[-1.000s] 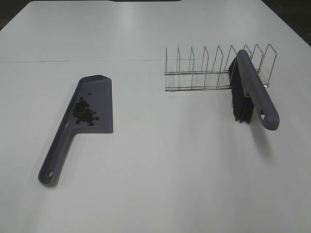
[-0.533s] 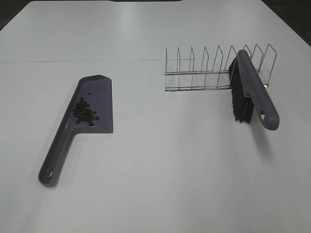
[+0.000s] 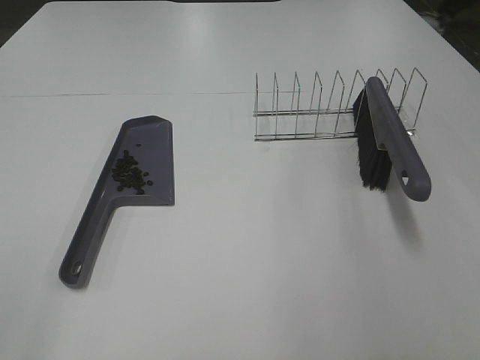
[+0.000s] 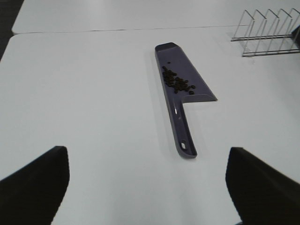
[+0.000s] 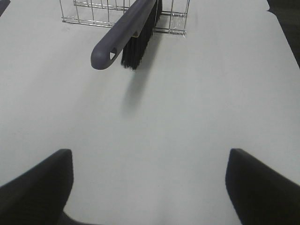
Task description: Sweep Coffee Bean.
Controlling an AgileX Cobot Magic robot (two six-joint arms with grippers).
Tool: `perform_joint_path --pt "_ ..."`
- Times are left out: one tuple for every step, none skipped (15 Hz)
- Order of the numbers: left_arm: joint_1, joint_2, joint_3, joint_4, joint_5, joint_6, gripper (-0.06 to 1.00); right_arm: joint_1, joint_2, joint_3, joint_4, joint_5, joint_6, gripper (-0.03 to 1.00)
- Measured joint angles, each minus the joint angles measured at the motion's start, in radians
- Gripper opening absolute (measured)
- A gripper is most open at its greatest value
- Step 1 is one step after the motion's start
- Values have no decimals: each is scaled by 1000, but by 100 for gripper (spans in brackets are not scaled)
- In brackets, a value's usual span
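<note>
A cluster of dark coffee beans (image 3: 130, 174) lies in the pan of a purple dustpan (image 3: 146, 142) on the left of the white table; both show in the left wrist view, beans (image 4: 178, 83) and dustpan (image 4: 183, 133). A purple brush (image 3: 394, 139) with black bristles leans in a wire rack (image 3: 315, 112) at the right, its handle sticking out toward the front; it also shows in the right wrist view (image 5: 123, 30). My left gripper (image 4: 147, 187) is open, back from the dustpan's handle. My right gripper (image 5: 149, 187) is open, back from the brush. Neither gripper shows in the exterior view.
The wire rack (image 5: 98, 11) has several upright dividers and stands at the back right. A thin seam (image 3: 120, 94) runs across the table behind the dustpan. The table's dark edges show at the far corners.
</note>
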Motion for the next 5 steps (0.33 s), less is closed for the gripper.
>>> perform_joint_path --pt "25 0 0 0 0 0 83 0 0 0 0 0 0 78" --pt "88 0 0 0 0 1 83 0 0 0 0 0 0 78" --pt "110 0 0 0 0 1 83 0 0 0 0 0 0 78" --pt "116 0 0 0 0 1 83 0 0 0 0 0 0 78" --pt "117 0 0 0 0 1 83 0 0 0 0 0 0 78"
